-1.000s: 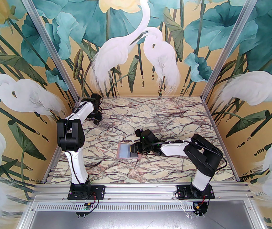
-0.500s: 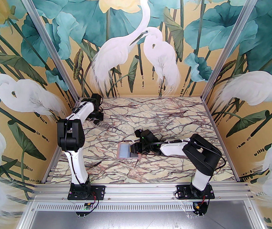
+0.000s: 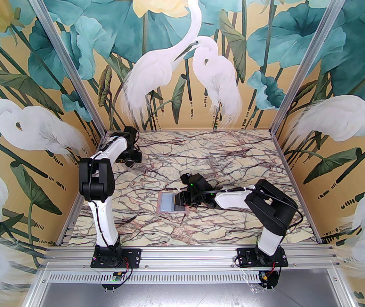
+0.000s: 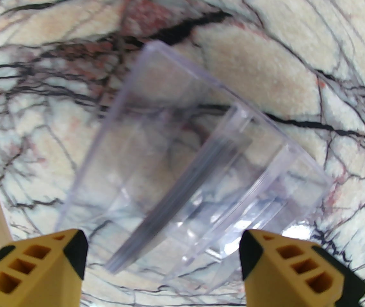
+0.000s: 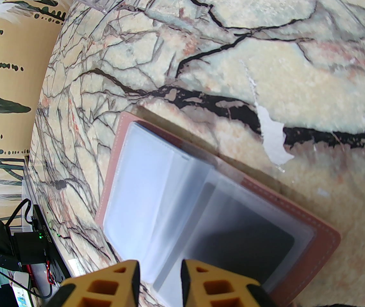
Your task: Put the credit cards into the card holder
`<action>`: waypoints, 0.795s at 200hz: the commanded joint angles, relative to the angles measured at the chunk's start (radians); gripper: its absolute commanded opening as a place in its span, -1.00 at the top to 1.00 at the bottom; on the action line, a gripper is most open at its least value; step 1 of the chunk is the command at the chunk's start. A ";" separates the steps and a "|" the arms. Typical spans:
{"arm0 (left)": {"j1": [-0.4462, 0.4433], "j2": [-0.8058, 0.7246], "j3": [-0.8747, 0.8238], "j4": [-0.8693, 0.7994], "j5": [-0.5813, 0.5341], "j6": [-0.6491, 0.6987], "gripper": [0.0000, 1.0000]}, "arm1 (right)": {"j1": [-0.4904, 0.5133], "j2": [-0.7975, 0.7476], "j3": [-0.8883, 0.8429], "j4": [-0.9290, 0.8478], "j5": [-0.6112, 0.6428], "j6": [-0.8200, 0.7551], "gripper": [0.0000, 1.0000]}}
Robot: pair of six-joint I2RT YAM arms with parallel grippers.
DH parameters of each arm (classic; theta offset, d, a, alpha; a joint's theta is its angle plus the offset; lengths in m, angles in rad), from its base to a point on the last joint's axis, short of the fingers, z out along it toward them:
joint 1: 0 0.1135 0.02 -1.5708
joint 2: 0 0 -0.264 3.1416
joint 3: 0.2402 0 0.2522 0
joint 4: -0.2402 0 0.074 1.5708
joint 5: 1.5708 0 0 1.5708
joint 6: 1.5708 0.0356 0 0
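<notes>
The card holder lies open on the marble table, pink-brown with pale clear sleeves. One black credit card sits inside a sleeve on its right half. My right gripper is low over the holder's right half. Its fingers are nearly together, with a raised clear sleeve leaf between them. More credit cards stand on edge as a thin dark stack inside a clear plastic box. My left gripper hovers open just above that box, at the far left of the table.
The clear box sits close to the left wall and the aluminium frame post. Torn white patches mark the tabletop just behind the holder. Open marble lies between the box and the holder, and across the right side.
The left arm has shifted slightly to the right over the clear box, its gripper still open. The right arm and the card holder have not moved.
</notes>
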 commanded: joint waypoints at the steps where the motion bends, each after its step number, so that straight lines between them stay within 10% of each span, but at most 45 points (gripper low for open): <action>1: -0.002 0.010 0.009 -0.025 0.042 -0.005 -0.65 | 0.006 0.013 0.017 -0.006 -0.004 -0.016 0.40; 159: -0.079 -0.156 -0.273 0.054 0.203 -0.170 -0.61 | 0.006 0.005 0.010 -0.003 -0.006 -0.017 0.40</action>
